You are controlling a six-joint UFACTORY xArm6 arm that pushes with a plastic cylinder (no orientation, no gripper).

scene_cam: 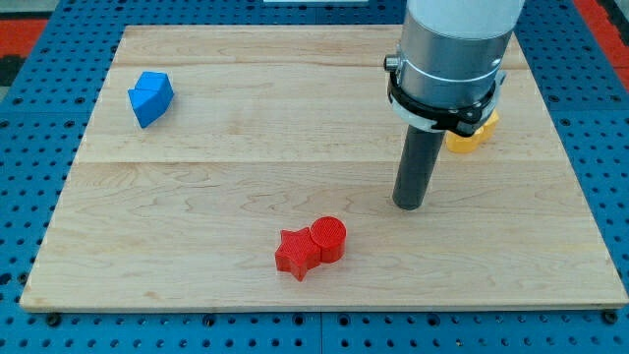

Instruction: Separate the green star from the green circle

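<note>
- Though the job is about a green star and a green circle, no green block shows anywhere on the board. They may be hidden behind the arm, but I cannot tell.
- On the right side, my tip rests on bare wood and touches no block.
- No jaws show, only a straight rod, so nothing can be held. Blocks can only be pushed.
- A red star and a red circle sit touching each other, nearer and to the left of my tip.
- A yellow block peeks out behind the arm, far right. A blue block sits far left.
- I think the green ones would be like these: small, light, hard, and quick to slide on smooth wood.
- A star may spin if poked on a point, so I would push in a dip between points, straight at its middle.
</note>
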